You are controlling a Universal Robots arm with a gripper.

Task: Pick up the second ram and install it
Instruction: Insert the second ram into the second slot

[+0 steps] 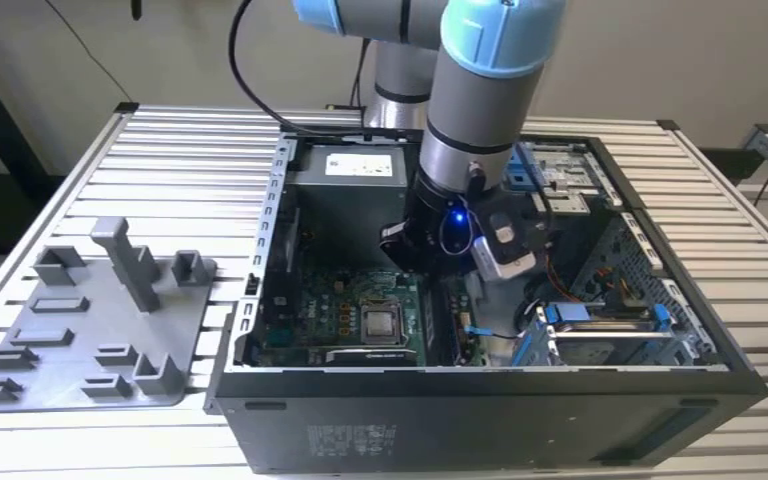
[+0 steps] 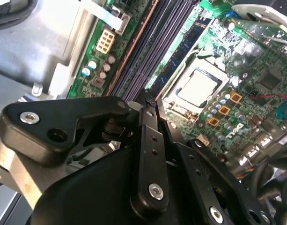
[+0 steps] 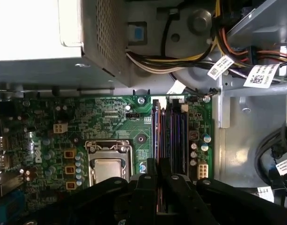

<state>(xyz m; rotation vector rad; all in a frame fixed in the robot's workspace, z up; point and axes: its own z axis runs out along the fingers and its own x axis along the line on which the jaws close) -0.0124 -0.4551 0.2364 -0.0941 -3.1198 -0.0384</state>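
First wrist view: gripper (image 3: 157, 180) pinched narrow on the second ram (image 3: 157, 136), held edge-on directly over the memory slots (image 3: 178, 133) beside the CPU socket (image 3: 107, 161); ram's long axis runs parallel to the slots.

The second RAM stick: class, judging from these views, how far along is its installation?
Done: the gripper is down inside the open computer case, right above the memory slots beside the processor socket. In hand: the gripper's body hides the slot ends below it, so the second ram itself cannot be made out. Left: nothing shows it seated.
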